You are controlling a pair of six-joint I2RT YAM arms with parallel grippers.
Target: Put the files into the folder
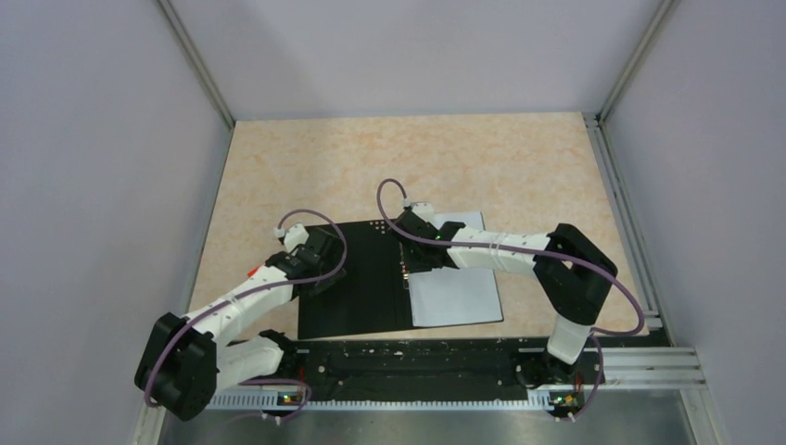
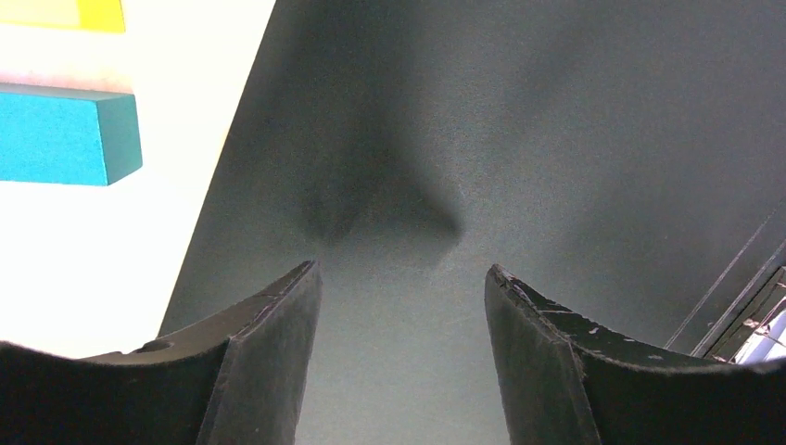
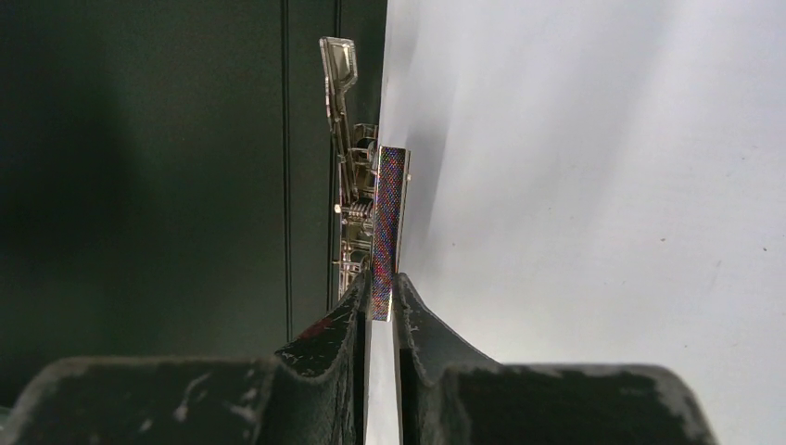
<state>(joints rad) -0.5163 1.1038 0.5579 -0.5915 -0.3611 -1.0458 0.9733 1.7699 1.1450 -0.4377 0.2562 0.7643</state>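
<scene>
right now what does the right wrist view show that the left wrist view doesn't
Seen well only in the right wrist view: the metal clip at the spine, the right fingers pinched on its flat tab, and the white files lying beside it.
Only the left wrist view: a teal block and a yellow block off the cover's edge, and the left fingers standing apart, holding nothing.
Both: the folder, open, with its black inner face below the fingers.

No readable text, label or number shows on the folder.
</scene>
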